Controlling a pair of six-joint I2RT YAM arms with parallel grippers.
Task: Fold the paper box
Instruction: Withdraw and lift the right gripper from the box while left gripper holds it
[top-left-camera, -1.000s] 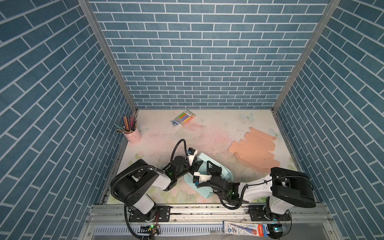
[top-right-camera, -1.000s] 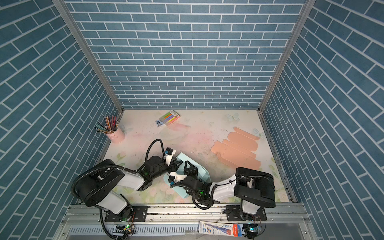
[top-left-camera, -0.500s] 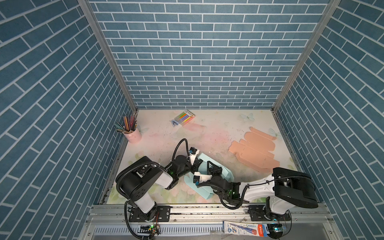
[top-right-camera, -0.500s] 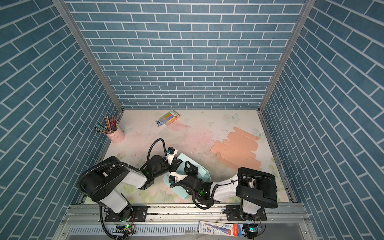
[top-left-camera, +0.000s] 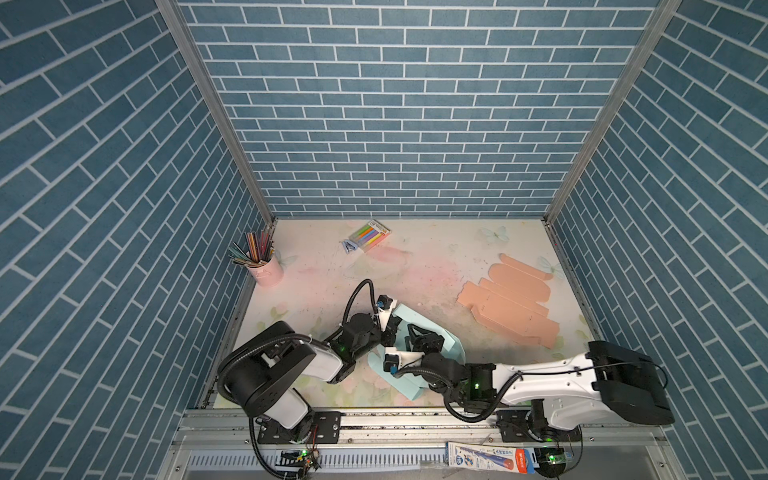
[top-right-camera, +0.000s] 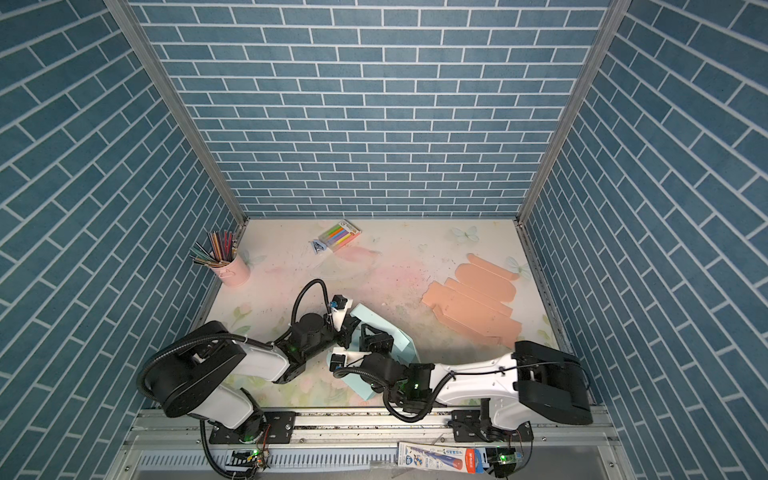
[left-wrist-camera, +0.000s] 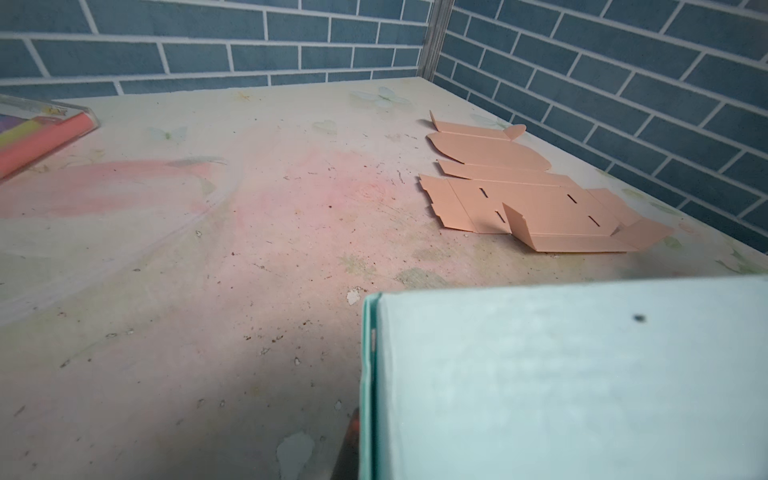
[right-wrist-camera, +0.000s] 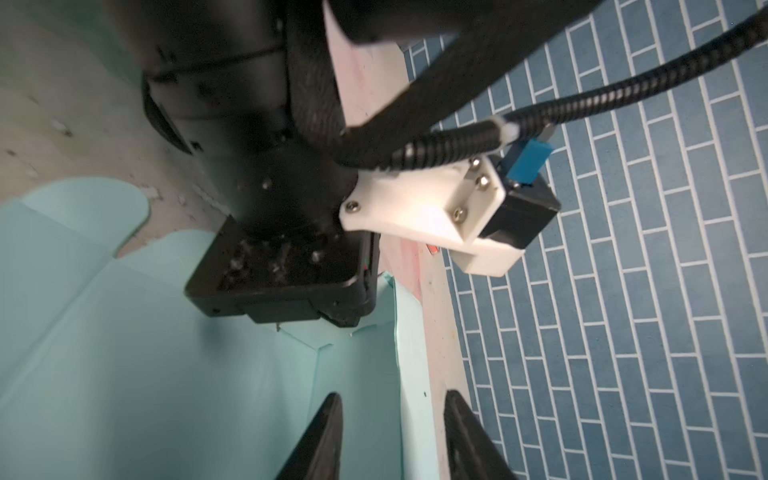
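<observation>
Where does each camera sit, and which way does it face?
Top views: high above the metal front rail, looking down; left arm and right arm show, left end effector and right end effector meeting at the mint-green paper box.
Left wrist: low on the left arm, looking past the box to the flat peach cardboard cutout; no arm shows.
Right wrist: on the right arm, facing the left end effector; its own dark fingers show, apart.
Shared: all views show the mint box.

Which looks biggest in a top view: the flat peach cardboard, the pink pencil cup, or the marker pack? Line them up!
1. The flat peach cardboard is clearly largest.
2. The pink pencil cup and the marker pack look too alike to rank, and the pack lies farther from the camera.
</observation>
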